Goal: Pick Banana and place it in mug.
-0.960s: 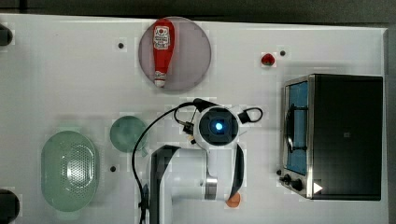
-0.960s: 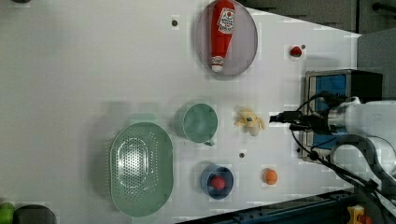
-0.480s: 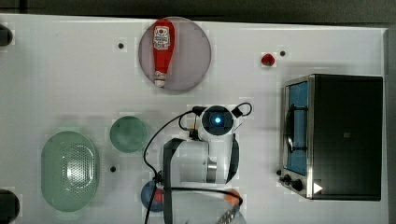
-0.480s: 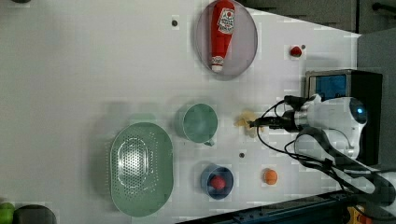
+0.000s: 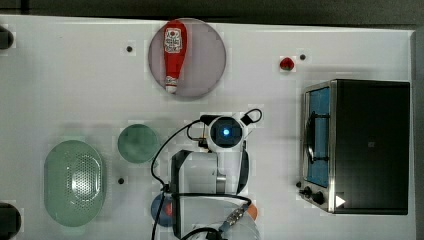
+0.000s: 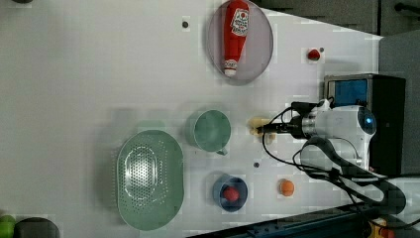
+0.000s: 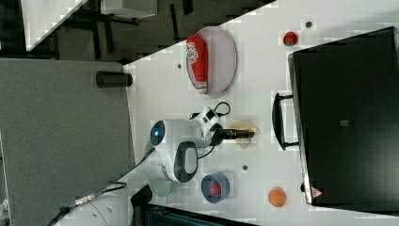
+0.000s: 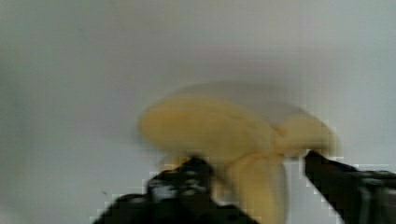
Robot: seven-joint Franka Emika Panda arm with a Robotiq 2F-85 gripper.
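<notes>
A pale yellow banana (image 6: 257,122) lies on the white table (image 6: 99,74), to the right of the mug (image 6: 212,131) in the left view. The mug is a small round teal-green cup standing upright and apart from the banana; in the top view it (image 5: 138,143) sits left of the arm's wrist (image 5: 226,132). My gripper (image 6: 264,130) points down at the banana. In the wrist view the two dark fingers (image 8: 187,175) stand on either side of the banana (image 8: 219,130), open, with a small gap at one side. The right view shows the gripper (image 7: 249,134) at the banana (image 7: 244,126).
A red ketchup bottle (image 5: 172,55) lies on a grey round plate (image 5: 205,70) at the back. A pale green oval colander (image 5: 74,182) sits left of the mug. A blue dish (image 6: 220,184), an orange ball (image 6: 286,187) and a black toaster oven (image 5: 370,145) stand nearby.
The arm has come almost straight down over the banana. The fingers now straddle it and stand closer together than before.
</notes>
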